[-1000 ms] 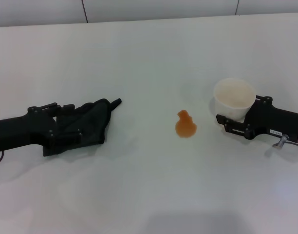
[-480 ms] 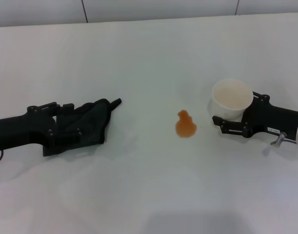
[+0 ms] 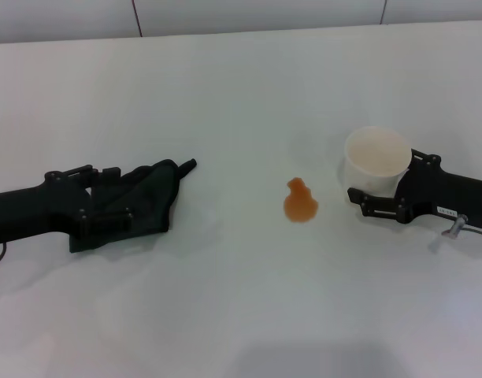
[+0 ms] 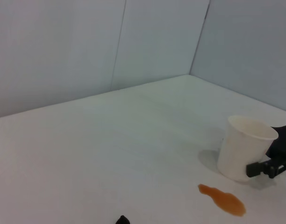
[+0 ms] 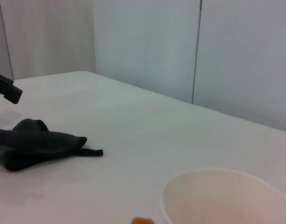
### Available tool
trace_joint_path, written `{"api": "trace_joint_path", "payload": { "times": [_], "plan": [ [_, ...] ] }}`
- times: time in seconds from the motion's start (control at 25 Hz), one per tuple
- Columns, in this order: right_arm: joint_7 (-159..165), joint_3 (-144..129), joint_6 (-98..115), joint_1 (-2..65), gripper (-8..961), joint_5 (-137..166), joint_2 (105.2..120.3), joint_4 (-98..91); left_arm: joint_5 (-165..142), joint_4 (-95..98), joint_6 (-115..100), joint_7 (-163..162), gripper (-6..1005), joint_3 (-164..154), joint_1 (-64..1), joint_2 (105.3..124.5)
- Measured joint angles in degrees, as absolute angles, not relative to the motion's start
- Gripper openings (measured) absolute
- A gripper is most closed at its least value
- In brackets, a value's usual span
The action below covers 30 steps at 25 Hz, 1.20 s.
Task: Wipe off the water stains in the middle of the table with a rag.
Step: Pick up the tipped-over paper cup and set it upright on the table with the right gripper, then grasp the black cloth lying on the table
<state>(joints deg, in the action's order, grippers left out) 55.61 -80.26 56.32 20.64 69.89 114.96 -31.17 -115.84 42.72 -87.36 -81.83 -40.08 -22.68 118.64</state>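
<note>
The orange water stain (image 3: 299, 201) lies mid-table (image 3: 241, 94); it also shows in the left wrist view (image 4: 222, 199). The dark rag (image 3: 154, 197) lies flat at the left, its pointed corner toward the stain. My left gripper (image 3: 113, 201) hovers over the rag's left part, jaws spread wide with the cloth below them. In the right wrist view the rag (image 5: 35, 144) lies apart from a left fingertip (image 5: 7, 88). My right gripper (image 3: 389, 185) is open at a pale paper cup (image 3: 376, 160), upright just right of the stain.
The cup (image 4: 243, 149) stands a short way from the stain, with my right gripper's finger (image 4: 267, 168) against its side. Grey wall panels (image 3: 257, 16) run along the table's far edge.
My right gripper and the cup shifted slightly left, then back right by a small amount. The left gripper, rag and stain have not moved.
</note>
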Motion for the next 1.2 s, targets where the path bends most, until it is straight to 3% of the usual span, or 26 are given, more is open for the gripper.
{"api": "trace_joint_path", "payload": {
  "times": [0.64,1.2],
  "plan": [
    [66.6,-79.2,56.5,12.0,873,80.7,114.46,-46.9,-115.8,42.7,-87.4,-81.8,822,-40.1,-22.5,118.65],
    [70.8,-73.5,56.9,10.9,872,85.2,114.68,-49.0,-115.9,42.7,-87.4,-81.8,820,-40.1,-22.4,118.56]
  ]
}}
